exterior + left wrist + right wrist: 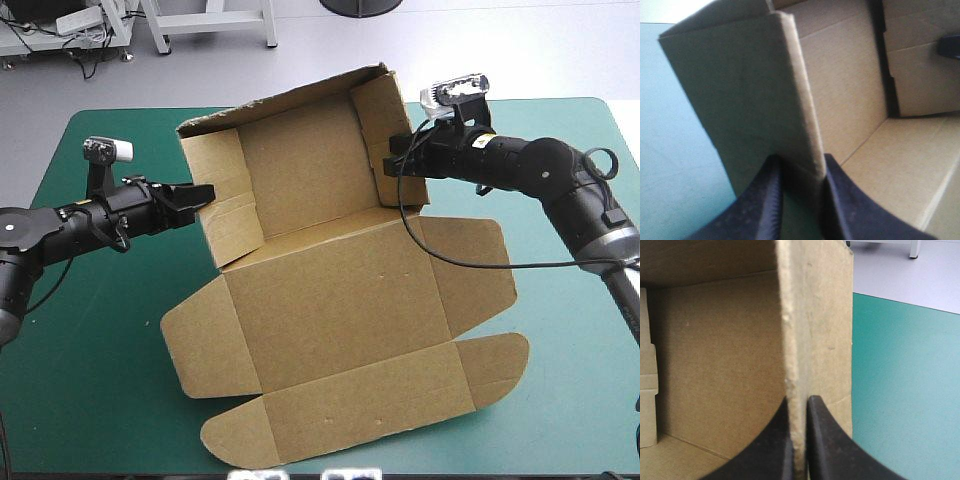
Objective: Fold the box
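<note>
Box (340, 320) on teal-green cover (90, 400): back part raised, 2 side walls up, front panels flat. Left gripper (205, 192) is closing on left wall; right gripper (392, 160) pinches right wall.

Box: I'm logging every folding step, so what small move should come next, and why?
Probably nudge both side walls inward to stand square with the back wall. The left hand is closing on one raised side wall and the right hand pinches the other raised side wall of the box, while its front panels lie flat on the teal-green cover.
</note>
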Controlling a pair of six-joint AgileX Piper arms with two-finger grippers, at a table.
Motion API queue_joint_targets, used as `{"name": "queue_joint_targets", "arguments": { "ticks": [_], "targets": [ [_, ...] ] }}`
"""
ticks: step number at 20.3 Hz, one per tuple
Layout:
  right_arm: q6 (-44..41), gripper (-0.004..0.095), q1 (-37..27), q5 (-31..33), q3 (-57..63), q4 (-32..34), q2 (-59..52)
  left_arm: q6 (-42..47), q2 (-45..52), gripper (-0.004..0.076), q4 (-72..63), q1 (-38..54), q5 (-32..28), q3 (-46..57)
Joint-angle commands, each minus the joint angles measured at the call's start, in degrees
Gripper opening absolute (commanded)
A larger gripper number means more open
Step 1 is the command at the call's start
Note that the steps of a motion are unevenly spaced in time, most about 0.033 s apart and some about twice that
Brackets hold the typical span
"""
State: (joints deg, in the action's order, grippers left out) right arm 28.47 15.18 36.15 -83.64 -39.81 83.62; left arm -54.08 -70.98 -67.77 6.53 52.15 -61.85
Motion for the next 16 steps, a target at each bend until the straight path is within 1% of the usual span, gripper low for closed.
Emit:
{"name": "queue_joint_targets", "arguments": {
  "ticks": [1, 2, 3, 4, 5, 6, 7, 9, 11, 14, 16],
  "targets": [
    [-3.0, 0.0005, 2.1, -0.1, -1.9, -4.6, -2.2, 1.1, 1.2, -0.0010, -3.2, -4.5, -0.9, -1.7],
    [-6.3, 0.0005, 3.0, 1.5, -1.9, -0.6, -2.2, 3.4, 1.2, -0.0010, 1.1, -7.8, -3.6, -2.3],
    [-8.3, 0.0005, 3.6, 2.5, -1.9, 2.1, -2.2, 5.9, 1.2, -0.0010, 5.2, -9.7, -5.2, -3.1],
    [-14.1, 0.0005, 5.1, 5.6, -1.9, 10.0, -2.2, 11.8, 1.1, -0.0010, 14.3, -13.1, -7.2, -5.2],
    [-17.1, 0.0005, 5.7, 7.2, -1.9, 13.9, -2.2, 15.4, 1.1, -0.0010, 18.4, -14.6, -7.7, -6.3],
    [-22.2, 0.0005, 7.1, 10.5, -1.9, 20.6, -2.2, 22.5, 0.8, -0.0010, 27.8, -17.9, -8.2, -9.3],
    [-25.1, 0.0004, 7.6, 12.8, -1.9, 24.0, -2.1, 27.8, 0.0, -0.0010, 34.5, -20.2, -7.7, -11.7],
    [-27.1, 0.0004, 7.8, 15.0, -1.9, 26.8, -1.6, 35.5, -2.6, -0.0010, 44.6, -23.0, -4.1, -15.5],
    [-28.0, 0.0002, 7.8, 15.2, -1.9, 28.8, 0.0, 38.8, -6.1, -0.0010, 49.8, -24.4, 0.0, -18.0],
    [-28.0, 0.0002, 7.0, 15.4, -1.9, 29.2, 5.4, 39.7, -12.4, -0.0010, 51.0, -24.4, 1.2, -18.9],
    [-28.0, 0.0001, 6.8, 15.1, -1.9, 28.6, 7.9, 39.9, -14.2, -0.0010, 51.3, -24.4, 1.2, -18.9]
  ]
}}
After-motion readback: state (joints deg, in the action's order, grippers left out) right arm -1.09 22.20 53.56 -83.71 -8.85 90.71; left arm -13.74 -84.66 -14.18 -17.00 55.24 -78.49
